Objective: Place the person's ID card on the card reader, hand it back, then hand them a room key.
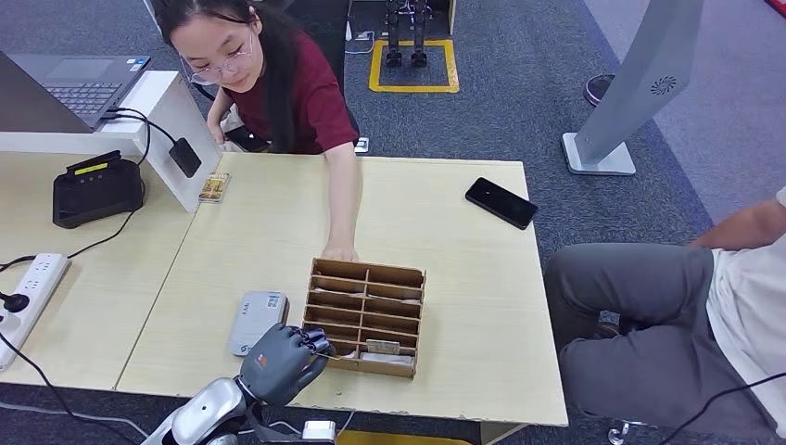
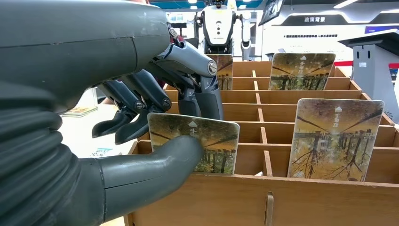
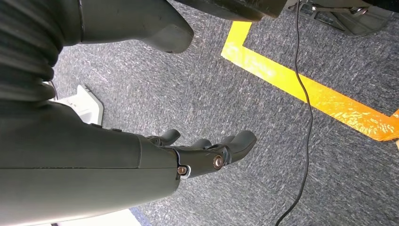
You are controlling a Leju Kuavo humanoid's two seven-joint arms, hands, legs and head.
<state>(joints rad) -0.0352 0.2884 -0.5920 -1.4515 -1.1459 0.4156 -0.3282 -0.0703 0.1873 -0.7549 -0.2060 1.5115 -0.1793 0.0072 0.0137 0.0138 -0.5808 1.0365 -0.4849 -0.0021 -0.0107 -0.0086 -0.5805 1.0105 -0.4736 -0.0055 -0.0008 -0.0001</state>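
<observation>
Left wrist view: left hand [image 2: 155,122] pinches room key [image 2: 207,141] at wooden rack [image 2: 329,197] near corner; right hand [image 3: 207,155] hangs over floor, fingers loosely apart, holding nothing.

The room key [image 2: 195,143] bears small Chinese characters, too blurred to read
</observation>
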